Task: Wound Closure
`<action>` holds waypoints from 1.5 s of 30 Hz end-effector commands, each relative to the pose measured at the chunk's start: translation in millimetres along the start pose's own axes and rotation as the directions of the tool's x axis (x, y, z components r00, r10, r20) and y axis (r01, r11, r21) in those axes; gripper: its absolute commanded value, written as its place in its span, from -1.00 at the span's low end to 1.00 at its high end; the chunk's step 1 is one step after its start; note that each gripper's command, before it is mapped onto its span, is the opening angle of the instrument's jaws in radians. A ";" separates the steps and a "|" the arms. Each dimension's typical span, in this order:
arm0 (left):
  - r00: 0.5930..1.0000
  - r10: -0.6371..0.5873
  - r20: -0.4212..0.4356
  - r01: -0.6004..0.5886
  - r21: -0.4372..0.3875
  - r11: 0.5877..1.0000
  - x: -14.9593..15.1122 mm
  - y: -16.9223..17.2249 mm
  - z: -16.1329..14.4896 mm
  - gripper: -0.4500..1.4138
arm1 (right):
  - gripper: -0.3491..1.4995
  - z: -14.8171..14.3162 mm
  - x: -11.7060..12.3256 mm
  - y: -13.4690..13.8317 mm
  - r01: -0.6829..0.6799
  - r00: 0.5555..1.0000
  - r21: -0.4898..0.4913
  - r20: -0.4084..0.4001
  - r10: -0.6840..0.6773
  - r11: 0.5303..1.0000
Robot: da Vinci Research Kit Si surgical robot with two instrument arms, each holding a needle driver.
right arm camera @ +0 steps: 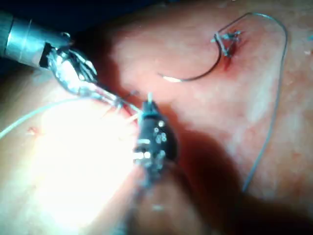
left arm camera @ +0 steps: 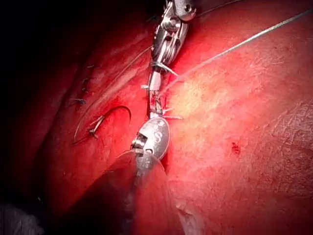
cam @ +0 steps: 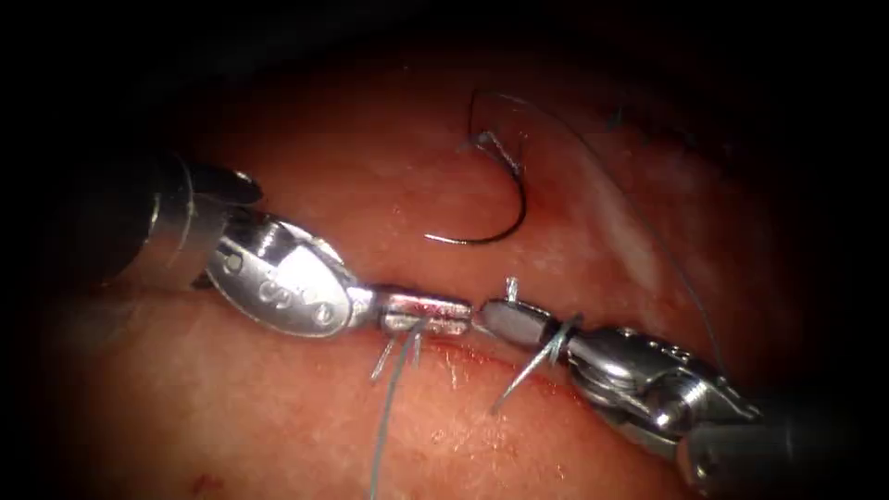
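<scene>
- Needle (cam: pixel 505 208) lies loose on the tissue (cam: pixel 278 426), beyond the cut (cam: pixel 482 356).
- Your left claw (cam: pixel 463 313) and right claw (cam: pixel 491 319), closed, pinch thread (cam: pixel 384 417) over it.
- Knots look unfinished.

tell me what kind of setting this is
Likely a bench for suturing practice: two wristed tools, left tool and right tool, meet over a cut in tissue, thread at both, while a curved needle lies free beyond.

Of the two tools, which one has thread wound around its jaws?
The right tool: a loop of thread wraps its shut jaws. The left tool has thread gripped in its closed jaws. The needle lies free on the tissue.
</scene>
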 end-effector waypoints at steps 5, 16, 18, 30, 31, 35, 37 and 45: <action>1.000 -0.017 0.022 0.017 0.013 1.000 -2.0 -1.9 0.4 -1.00 | -1.00 -0.3 -0.3 -2.6 0.049 0.998 -0.037 -0.028 -0.050 0.998; 0.997 -0.047 0.063 0.045 0.031 0.998 -4.6 -8.1 2.4 -1.00 | -1.00 -0.9 -1.0 -5.6 0.212 0.977 -0.224 0.024 -0.212 0.951; 0.996 -0.055 0.067 0.052 0.038 0.998 -4.9 -8.7 3.0 -1.00 | -1.00 -0.9 -1.1 -5.8 0.235 0.971 -0.248 0.026 -0.236 0.940; 0.994 -0.070 0.080 0.065 0.072 0.995 -6.6 -13.4 6.1 -1.00 | -1.00 -1.6 -3.5 -6.4 0.360 0.932 -0.301 0.066 -0.357 0.883; 0.994 -0.077 0.082 0.071 0.075 0.995 -6.9 -13.8 6.2 -1.00 | -1.00 -1.6 -3.6 -6.5 0.361 0.931 -0.300 0.066 -0.358 0.883; 0.991 -0.103 0.090 0.094 0.091 0.991 -8.1 -15.7 6.6 -1.00 | -1.00 -2.0 -4.0 -7.2 0.372 0.927 -0.294 0.074 -0.367 0.881; 0.990 -0.108 0.096 0.099 0.099 0.990 -8.7 -16.3 6.9 -1.00 | -1.00 -2.3 -4.2 -7.6 0.376 0.926 -0.293 0.073 -0.372 0.879; 0.986 -0.115 0.117 0.100 0.126 0.987 -10.9 -18.4 7.8 -1.00 | -1.00 -3.6 -5.5 -9.4 0.387 0.921 -0.279 0.069 -0.383 0.879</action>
